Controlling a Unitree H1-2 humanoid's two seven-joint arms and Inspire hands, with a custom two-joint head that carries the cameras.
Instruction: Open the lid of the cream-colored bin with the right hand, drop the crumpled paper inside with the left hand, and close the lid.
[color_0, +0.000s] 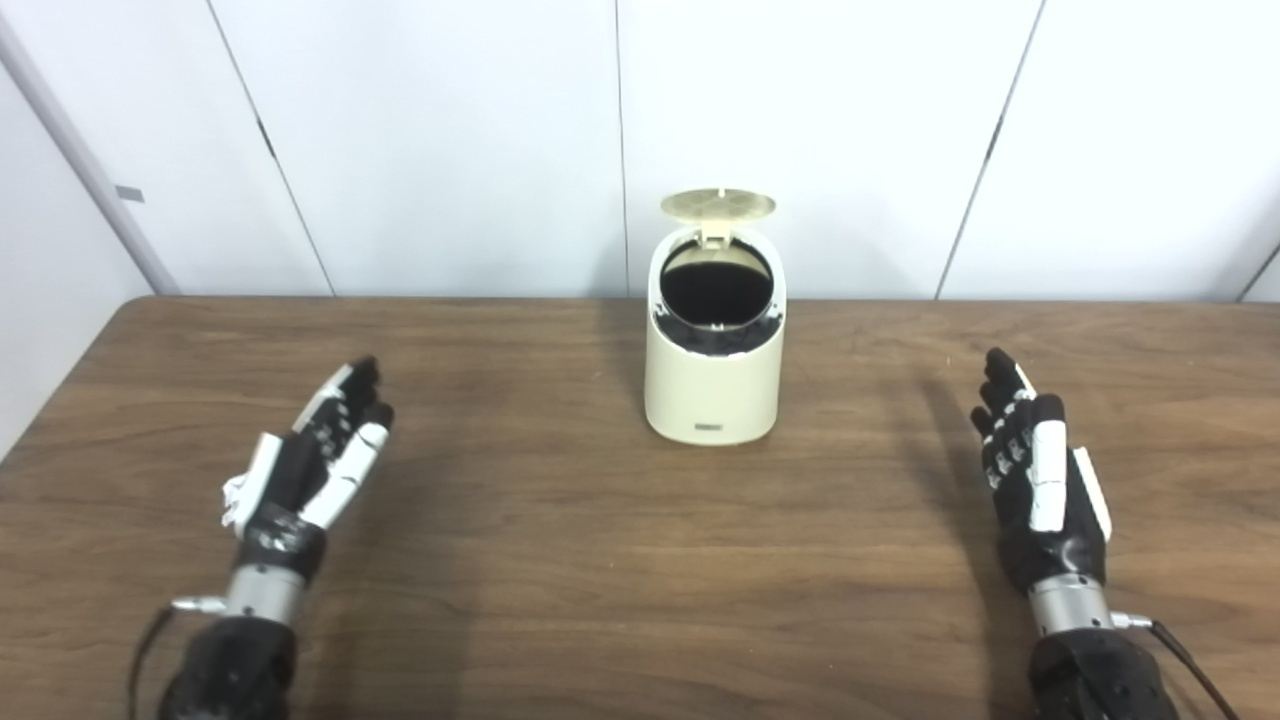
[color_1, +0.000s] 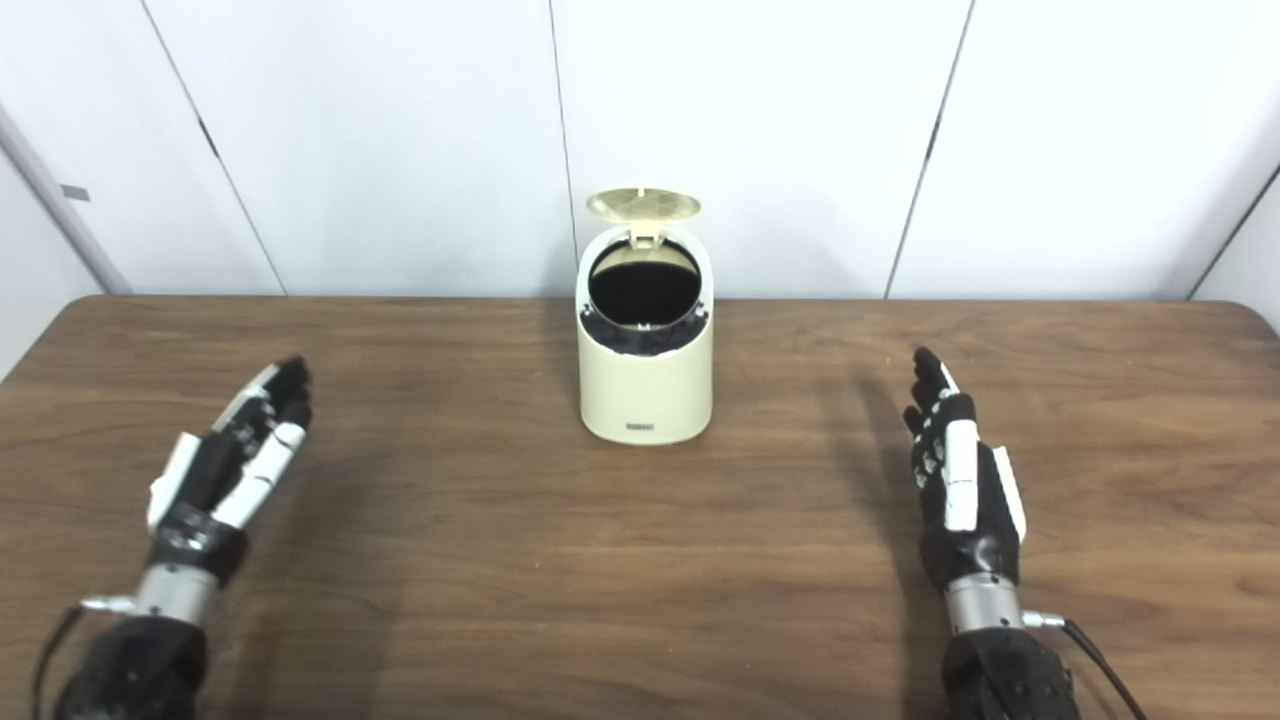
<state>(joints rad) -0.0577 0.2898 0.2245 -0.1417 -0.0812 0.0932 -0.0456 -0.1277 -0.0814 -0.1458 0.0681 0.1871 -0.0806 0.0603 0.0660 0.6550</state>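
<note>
The cream-colored bin (color_0: 711, 385) stands upright at the middle of the table, toward the back. Its round lid (color_0: 718, 204) is tipped up behind the opening, and the inside is dark. My left hand (color_0: 318, 455) hovers low at the front left, fingers stretched out and close together, far from the bin. A small jagged white bit (color_0: 232, 500) shows at this hand's outer edge; I cannot tell whether it is crumpled paper. My right hand (color_0: 1035, 470) is at the front right, also open with straight fingers. No crumpled paper is plainly visible.
The wooden table (color_0: 560, 560) runs the full width of the view, with its rounded far right corner (color_1: 1255, 312) showing. White wall panels (color_0: 450, 140) stand right behind the table's back edge.
</note>
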